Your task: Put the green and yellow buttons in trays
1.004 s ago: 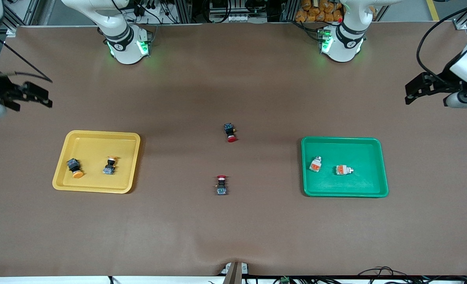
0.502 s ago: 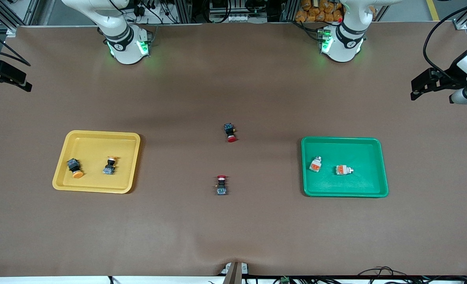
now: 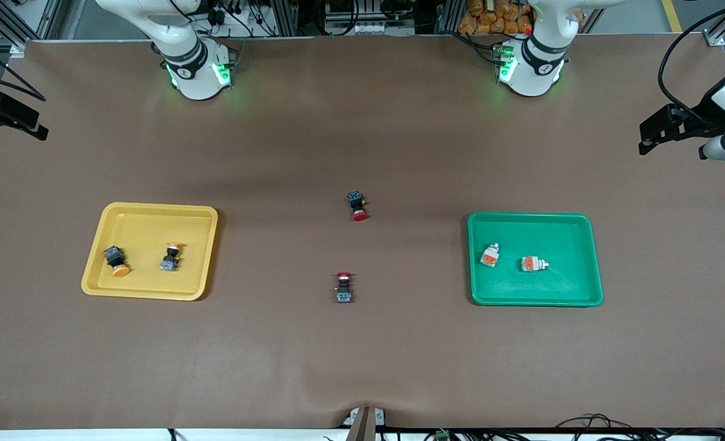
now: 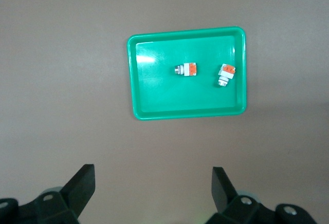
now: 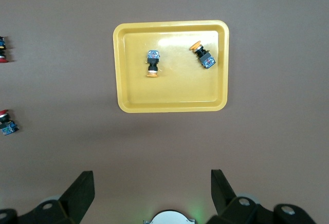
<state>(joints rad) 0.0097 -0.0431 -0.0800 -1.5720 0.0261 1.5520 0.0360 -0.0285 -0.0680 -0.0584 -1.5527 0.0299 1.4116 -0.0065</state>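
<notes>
Two black-bodied buttons with orange-yellow caps [image 3: 116,260] [image 3: 171,257] lie in the yellow tray [image 3: 148,229]. Two white-grey buttons with orange blocks [image 3: 489,255] [image 3: 533,264] lie in the green tray [image 3: 558,236]. My left gripper [image 3: 645,142] hangs high over the left arm's end of the table, open and empty. My right gripper [image 3: 38,130] hangs high over the right arm's end, open and empty. The left wrist view shows its gripper [image 4: 153,183] well above the green tray [image 4: 154,90]. The right wrist view shows its gripper [image 5: 152,185] well above the yellow tray [image 5: 175,93].
Two black-bodied buttons with red caps lie on the brown table between the trays, one [image 3: 357,206] farther from the front camera, one [image 3: 344,288] nearer. Both show at the right wrist view's edge [image 5: 2,49] [image 5: 6,122]. The arm bases [image 3: 197,70] [image 3: 529,67] stand along the table's back edge.
Both grippers have drawn back outward toward their ends of the table, the right one farther, and have held nearly still in the last half second. Buttons and trays have not moved.
</notes>
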